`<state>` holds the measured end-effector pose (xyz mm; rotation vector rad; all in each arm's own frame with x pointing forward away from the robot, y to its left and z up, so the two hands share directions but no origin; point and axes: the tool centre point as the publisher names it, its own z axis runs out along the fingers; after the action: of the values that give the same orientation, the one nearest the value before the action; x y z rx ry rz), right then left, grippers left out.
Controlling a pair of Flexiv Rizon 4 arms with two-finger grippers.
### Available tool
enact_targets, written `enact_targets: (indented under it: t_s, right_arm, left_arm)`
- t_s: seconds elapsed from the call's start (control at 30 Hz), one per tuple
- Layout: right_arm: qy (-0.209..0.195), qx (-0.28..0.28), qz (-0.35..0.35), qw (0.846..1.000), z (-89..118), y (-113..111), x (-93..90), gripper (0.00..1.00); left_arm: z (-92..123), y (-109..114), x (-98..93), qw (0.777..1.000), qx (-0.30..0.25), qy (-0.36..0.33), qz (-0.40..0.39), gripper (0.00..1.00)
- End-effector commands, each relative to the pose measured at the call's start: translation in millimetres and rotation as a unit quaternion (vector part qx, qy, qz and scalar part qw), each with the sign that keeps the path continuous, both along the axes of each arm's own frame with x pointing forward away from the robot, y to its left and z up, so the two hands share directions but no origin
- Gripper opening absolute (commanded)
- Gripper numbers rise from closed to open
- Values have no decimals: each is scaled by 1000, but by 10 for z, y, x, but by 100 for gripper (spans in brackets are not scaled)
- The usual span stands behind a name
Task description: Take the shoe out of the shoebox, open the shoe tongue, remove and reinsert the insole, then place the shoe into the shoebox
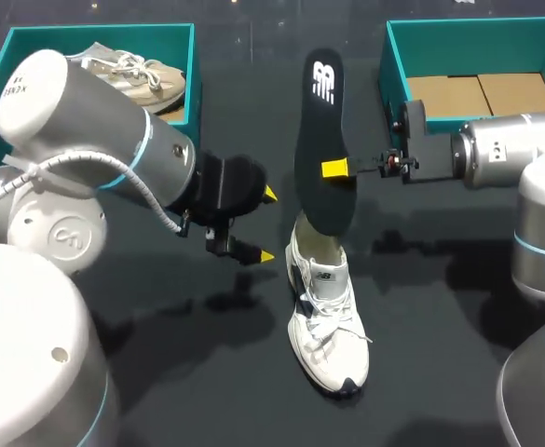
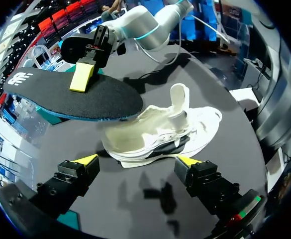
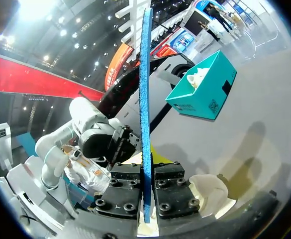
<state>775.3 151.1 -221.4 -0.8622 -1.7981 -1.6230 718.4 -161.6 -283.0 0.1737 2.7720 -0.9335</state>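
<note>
Presently the right claw (image 1: pixel 339 169) is clamped on the insole (image 1: pixel 320 121), which stands on end with its long axis near vertical and its lower end over the opening of the shoe (image 1: pixel 326 326), mid-counter (image 1: pixel 440 317). The left claw (image 1: pixel 267 224), released, hangs beside the shoe's heel.

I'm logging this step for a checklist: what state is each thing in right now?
Shoe: upright on its sole, tongue pulled up.
Insole: out, held over the shoe.
Right pincer: shut on insole.
Left pincer: open.
Left box: open, beige shoe inside.
Right box: open.
</note>
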Motion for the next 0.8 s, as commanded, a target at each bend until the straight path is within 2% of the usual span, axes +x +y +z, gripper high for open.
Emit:
enact_targets:
  t_s: [0.03,0.1,0.17,0.3,0.4,0.67,0.8]
  right_arm:
    - [0,-1,-1,1000,2,7,-4,0]
    - [0,-1,-1,1000,2,7,-4,0]
    - [6,-9,-12,1000,-97,35,26,0]
    - [3,22,-13,1000,-243,35,53,0]
    - [-2,24,-15,1000,-309,55,60,0]
    - [-15,34,-10,999,-413,75,78,0]
    - [-15,34,-10,999,-413,75,78,0]
  left_arm:
    - [-31,37,-29,1000,-13,-4,-1,100]
    - [-72,21,-10,1000,-11,3,0,100]
    - [-149,-6,18,1000,-7,7,0,100]
    - [-266,-44,51,1000,7,20,0,100]
    - [-333,-68,75,999,16,30,7,100]
    - [-584,-169,131,997,45,57,16,100]
    - [-584,-169,131,997,45,57,16,100]
